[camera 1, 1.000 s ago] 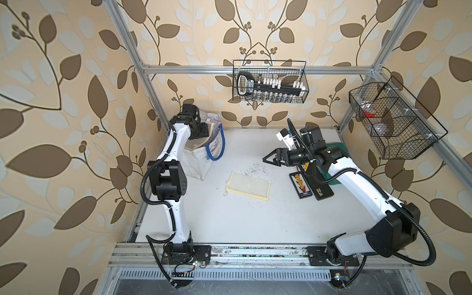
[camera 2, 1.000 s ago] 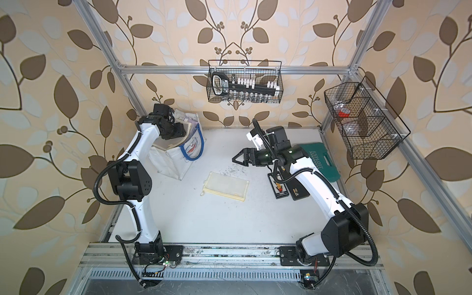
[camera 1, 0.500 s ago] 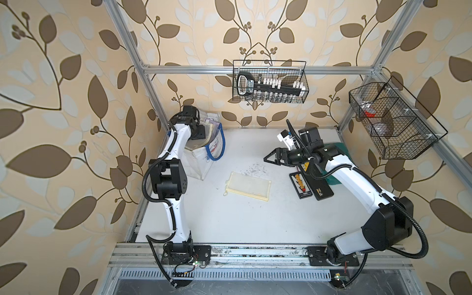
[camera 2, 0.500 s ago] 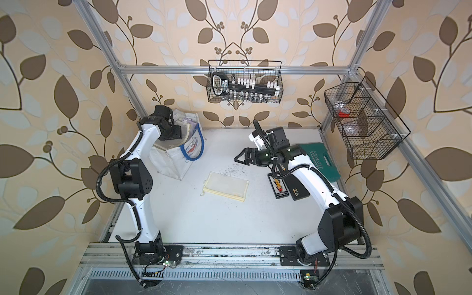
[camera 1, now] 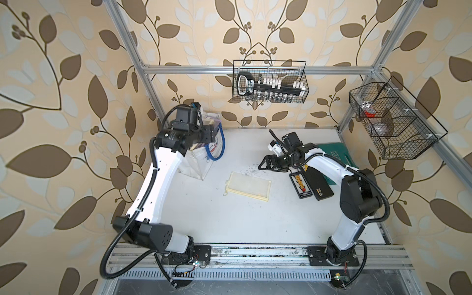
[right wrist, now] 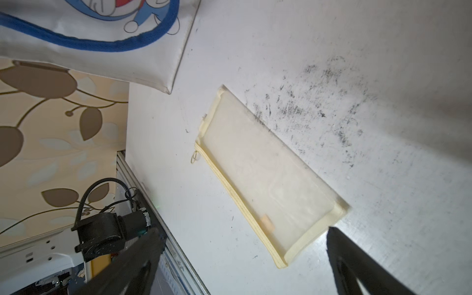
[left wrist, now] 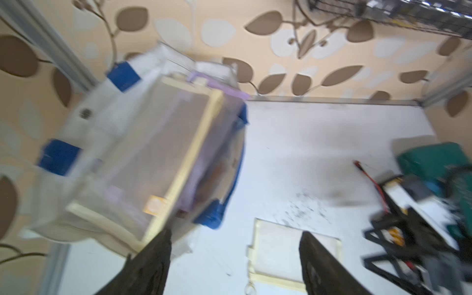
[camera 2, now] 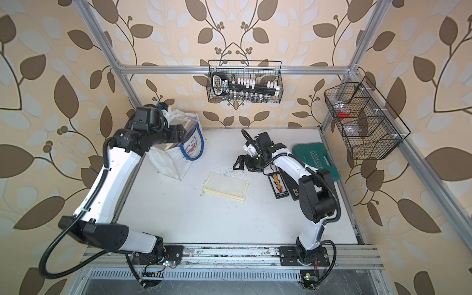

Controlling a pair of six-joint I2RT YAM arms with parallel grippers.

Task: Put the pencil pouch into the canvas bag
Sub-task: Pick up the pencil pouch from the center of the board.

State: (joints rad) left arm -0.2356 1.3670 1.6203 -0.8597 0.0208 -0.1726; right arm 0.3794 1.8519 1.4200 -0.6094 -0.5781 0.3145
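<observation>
Jaws on both arms gape empty; the right pair, nearer, hangs just toward the far edge of the table from the pencil pouch, which lies flat mid-table, lengthwise along the front edge.

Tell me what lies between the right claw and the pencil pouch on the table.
Nothing: only bare white table with dark scuff marks separates the right claw from the pencil pouch, seen in a top view and the right wrist view.

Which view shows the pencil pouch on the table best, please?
The right wrist view: the pencil pouch is close and sharp. Both top views show it whole but small; the left wrist view blurs it.
</observation>
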